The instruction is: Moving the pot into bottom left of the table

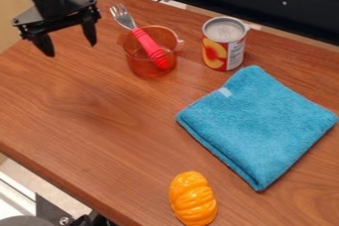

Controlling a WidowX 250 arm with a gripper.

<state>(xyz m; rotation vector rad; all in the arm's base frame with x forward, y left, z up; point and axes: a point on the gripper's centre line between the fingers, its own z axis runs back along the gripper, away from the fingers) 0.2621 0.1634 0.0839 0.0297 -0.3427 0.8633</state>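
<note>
Wood-grained table (99, 131); translucent round pot (141, 67); fluffy folded towel (261, 121); smooth cylindrical can (216, 53); end effector (71, 49) spread wide.

We see bright, even indoor light; soft sheen on the worktop (92, 121), small highlights on the orange pumpkin-like thing (193, 199), faint shadows by the towel (258, 121). Fine detail looks soft.
</note>
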